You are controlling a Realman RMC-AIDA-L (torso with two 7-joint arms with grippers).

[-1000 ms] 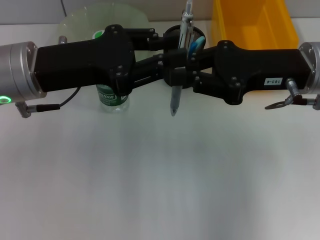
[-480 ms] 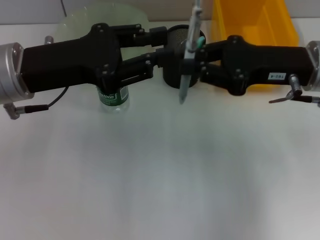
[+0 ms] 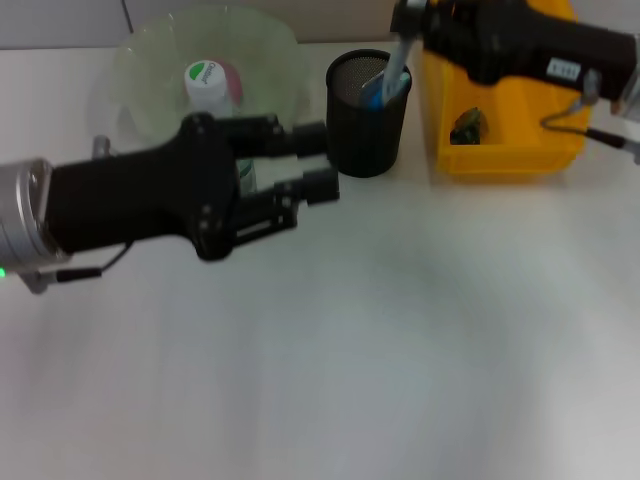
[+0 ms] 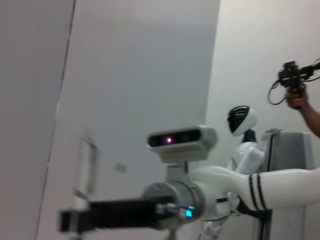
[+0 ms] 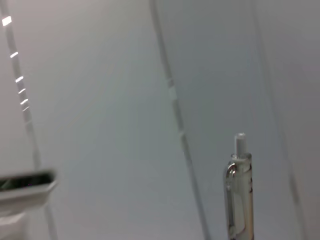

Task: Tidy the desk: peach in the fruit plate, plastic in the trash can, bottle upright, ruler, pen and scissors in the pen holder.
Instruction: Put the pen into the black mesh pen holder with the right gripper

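My right gripper (image 3: pixel 412 22) is at the back right, shut on the clear pen (image 3: pixel 398 60). The pen hangs tilted with its tip at the mouth of the black mesh pen holder (image 3: pixel 368 125). The right wrist view shows the pen's (image 5: pixel 239 185) clicker end. A blue-handled thing (image 3: pixel 375 92) stands inside the holder. My left gripper (image 3: pixel 314 160) is open and holds nothing, just left of the holder. Behind the left arm the bottle (image 3: pixel 208 82) stands upright in front of the green fruit plate (image 3: pixel 160 55). A pinkish round thing (image 3: pixel 232 72), perhaps the peach, shows behind the cap.
A yellow bin (image 3: pixel 505 150) stands right of the pen holder with a dark crumpled piece (image 3: pixel 466 125) inside. The white desk stretches toward the front. In the left wrist view a white robot (image 4: pixel 240 120) and a person's hand show far off.
The right gripper carried the pen up and back to the right, over the holder. The left arm moved a little nearer, and the holder and the bottle's cap came into view.
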